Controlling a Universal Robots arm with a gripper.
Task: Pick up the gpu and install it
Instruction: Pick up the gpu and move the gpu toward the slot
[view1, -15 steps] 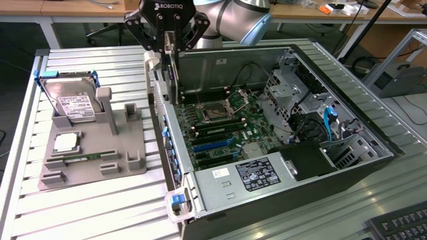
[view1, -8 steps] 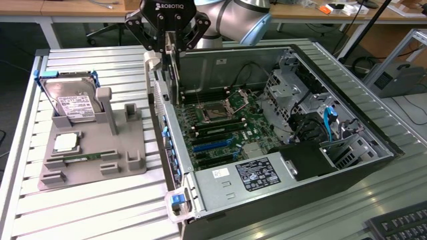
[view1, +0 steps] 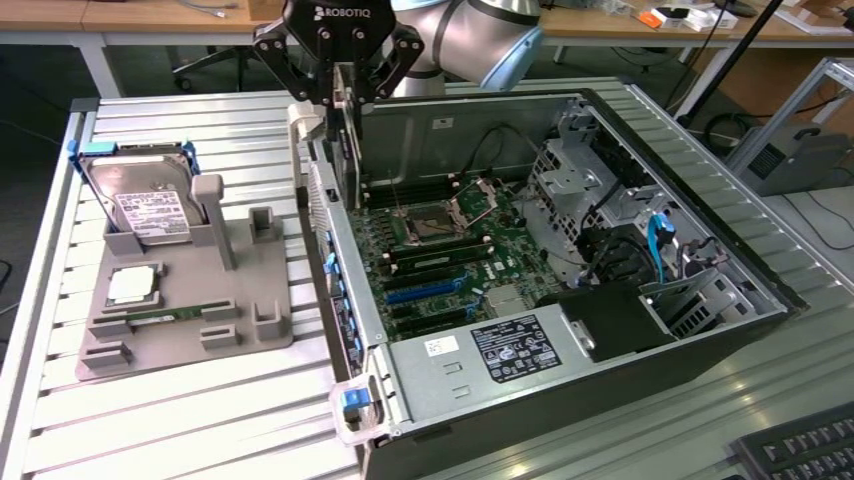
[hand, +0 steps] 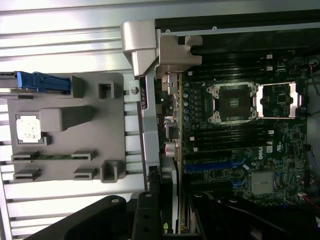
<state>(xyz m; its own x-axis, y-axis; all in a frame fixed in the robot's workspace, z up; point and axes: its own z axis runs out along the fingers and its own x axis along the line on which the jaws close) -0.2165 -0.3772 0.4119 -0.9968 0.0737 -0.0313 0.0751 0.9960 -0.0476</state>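
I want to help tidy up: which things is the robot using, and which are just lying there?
In use: black end effector, thin flat gpu card, open metal computer case.
Lying about: silver hard drive, narrow green memory stick, black keyboard.

White capitals spell ROBOTIQ on the black body of the gripper (view1: 350, 98); a small Dell mark sits on the motherboard (hand: 225, 145); labels on the power supply (view1: 514, 350) and hard drive (view1: 150, 213) are too fine to read
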